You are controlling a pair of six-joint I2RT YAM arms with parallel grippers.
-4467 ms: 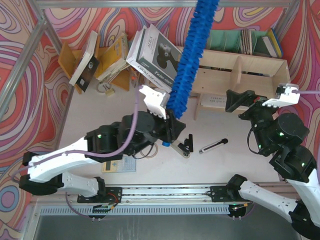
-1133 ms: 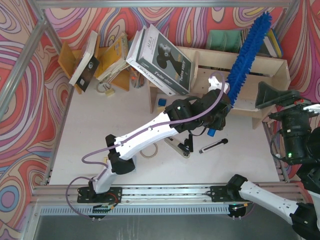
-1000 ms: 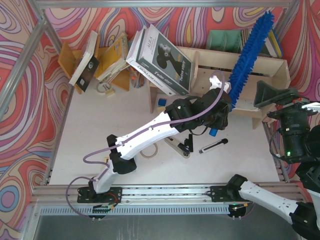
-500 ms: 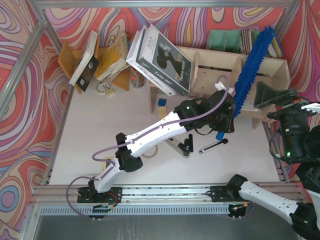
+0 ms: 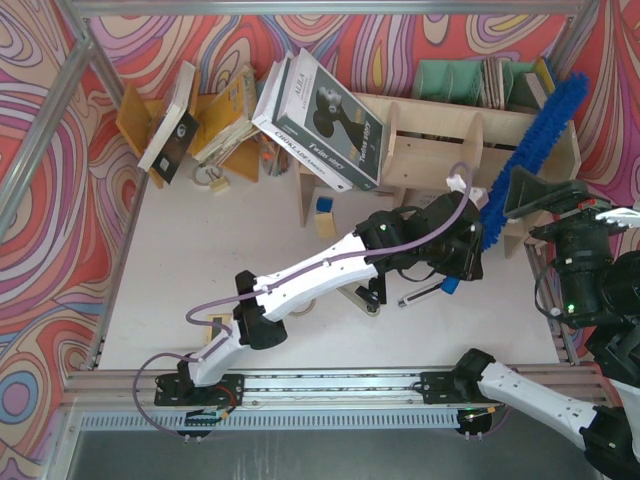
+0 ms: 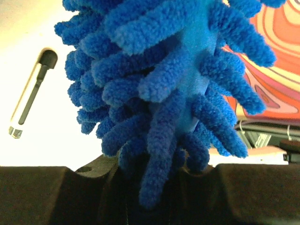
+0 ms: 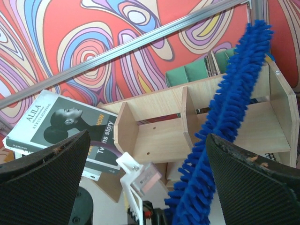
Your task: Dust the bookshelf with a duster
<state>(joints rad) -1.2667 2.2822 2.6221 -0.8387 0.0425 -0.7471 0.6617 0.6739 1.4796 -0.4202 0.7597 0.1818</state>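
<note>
The fluffy bright-blue microfibre duster (image 5: pixel 548 128) slants across the right-hand bay of the pale plywood bookshelf (image 5: pixel 430 150), seemingly brushing it. The left arm's black fingers (image 6: pixel 42 194) pinch its base; the right arm's textured fingers (image 7: pixel 47 168) spread wide.

Swirl-patterned wall panels in red, orange, purple and blue (image 5: pixel 60 200) rise behind and to both sides of the left claw (image 5: pixel 480 232), braced by silver metal frame bars (image 5: pixel 330 8). An evenly lit pale matte counter (image 5: pixel 200 240) spreads to the claw's left. Far left and behind the claw stands an orange-brown wooden book rack (image 5: pixel 132 115).
</note>
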